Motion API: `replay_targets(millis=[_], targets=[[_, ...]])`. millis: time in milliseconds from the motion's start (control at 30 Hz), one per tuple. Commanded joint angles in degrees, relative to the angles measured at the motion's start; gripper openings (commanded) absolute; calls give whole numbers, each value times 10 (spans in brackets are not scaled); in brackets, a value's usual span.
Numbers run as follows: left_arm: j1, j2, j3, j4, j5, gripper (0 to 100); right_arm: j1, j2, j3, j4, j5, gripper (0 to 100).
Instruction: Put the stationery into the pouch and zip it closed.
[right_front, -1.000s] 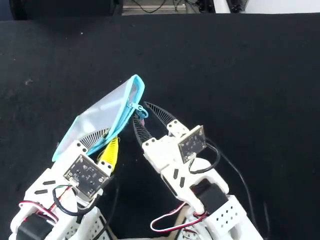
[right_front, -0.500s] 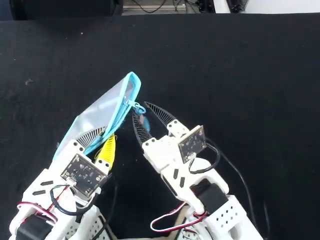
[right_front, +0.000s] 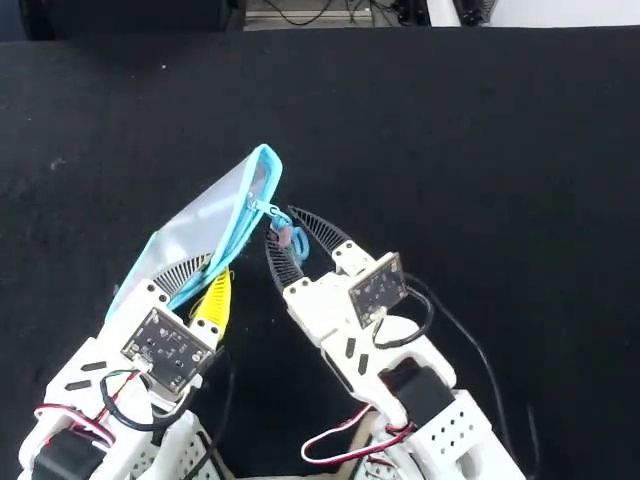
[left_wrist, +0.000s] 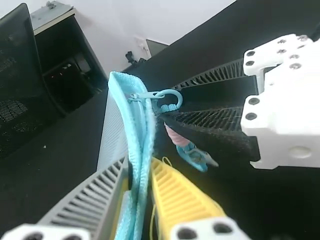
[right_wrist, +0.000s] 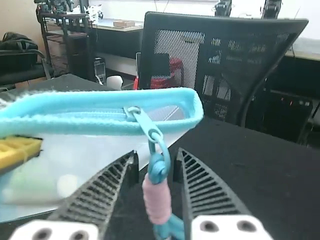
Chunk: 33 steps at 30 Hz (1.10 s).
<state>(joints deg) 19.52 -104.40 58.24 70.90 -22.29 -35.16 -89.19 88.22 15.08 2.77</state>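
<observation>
A translucent pouch with a light blue zip edge is held up off the black table. My left gripper, with one grey and one yellow finger, is shut on the zip edge partway along. The slider sits near the pouch's far corner. Its ring and pink pull tab hang between the black fingers of my right gripper, which is open with small gaps either side of the tab. What lies inside the pouch cannot be made out.
The black table cloth stretches wide to the right and beyond the pouch. Both arms' white bodies and cables crowd the near edge. A mesh office chair stands off the table behind the pouch.
The pouch's top corner shifted slightly left. My right gripper stayed in place and its fingers kept their gap around the pull tab. The left gripper kept its hold.
</observation>
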Motion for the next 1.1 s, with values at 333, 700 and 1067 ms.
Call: replay_targets(millis=[333,700,1067], targets=[[-9,-1,-28,-4,1,30,8,-3,2,-47,11,123],[-9,-1,-28,-4,1,30,7,-3,25,-84,11,123],[-9,-1,-28,-4,1,30,8,-3,23,-81,11,70]])
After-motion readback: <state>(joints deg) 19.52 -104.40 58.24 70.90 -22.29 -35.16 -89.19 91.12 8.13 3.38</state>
